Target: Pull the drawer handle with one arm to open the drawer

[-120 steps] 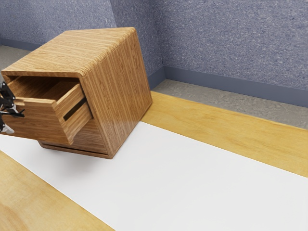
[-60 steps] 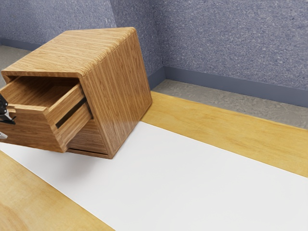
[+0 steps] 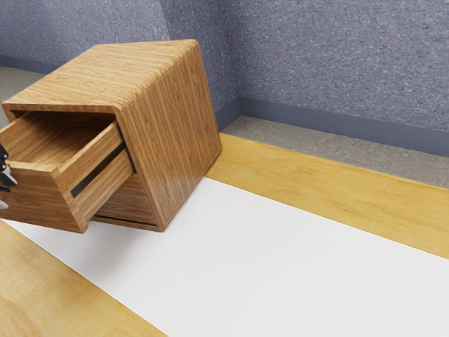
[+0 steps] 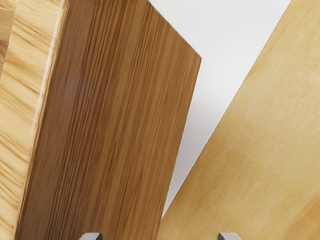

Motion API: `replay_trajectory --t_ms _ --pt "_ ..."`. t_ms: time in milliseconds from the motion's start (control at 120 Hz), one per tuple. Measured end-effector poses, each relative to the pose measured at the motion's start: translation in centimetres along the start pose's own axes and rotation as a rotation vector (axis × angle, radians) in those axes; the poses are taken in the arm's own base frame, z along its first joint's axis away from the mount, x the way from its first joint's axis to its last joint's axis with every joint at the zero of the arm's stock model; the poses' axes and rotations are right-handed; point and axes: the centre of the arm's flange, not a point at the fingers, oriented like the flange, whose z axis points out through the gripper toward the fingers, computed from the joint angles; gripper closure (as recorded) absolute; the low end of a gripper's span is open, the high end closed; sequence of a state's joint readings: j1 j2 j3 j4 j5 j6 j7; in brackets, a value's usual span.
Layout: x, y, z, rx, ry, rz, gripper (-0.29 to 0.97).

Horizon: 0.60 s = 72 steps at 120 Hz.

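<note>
Plainly, the drawer (image 3: 42, 200) stands pulled well out of the wooden cabinet (image 3: 165, 119), jutting from the cabinet's upper opening toward the exterior view's left, its inside open to view. A dark slide rail (image 3: 98, 170) runs along the drawer's side where it meets the cabinet. Below the drawer, the cabinet's lower front panel (image 3: 130, 203) sits back, flush in the cabinet. The pincer (image 3: 3, 175) is at the drawer's front face, on the side away from the cabinet, cut by the picture's edge; whether it is open or closed on anything I cannot tell. The cabinet rests on a white sheet (image 3: 280, 267) spread across the wooden worktop (image 3: 316, 186). From the wrist, the drawer's front (image 4: 110, 130) looms close, with sheet (image 4: 215, 60) and worktop (image 4: 260, 165) beyond.
</note>
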<state>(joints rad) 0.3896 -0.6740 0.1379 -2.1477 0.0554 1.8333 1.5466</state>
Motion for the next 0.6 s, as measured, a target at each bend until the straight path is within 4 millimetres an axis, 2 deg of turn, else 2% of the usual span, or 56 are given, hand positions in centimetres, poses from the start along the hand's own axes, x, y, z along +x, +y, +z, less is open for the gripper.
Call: replay_trajectory --t_ms 217,342,508,600 --pt "0.1 1.6 -0.2 -0.01 0.004 -0.004 0.31" --pt "0.4 2.1 -0.3 -0.016 0.003 -0.001 0.31" --pt "1.0 3.0 -1.4 -0.007 0.004 0.008 0.35" --pt "2.5 3.8 -2.8 0.011 0.007 0.031 0.34"
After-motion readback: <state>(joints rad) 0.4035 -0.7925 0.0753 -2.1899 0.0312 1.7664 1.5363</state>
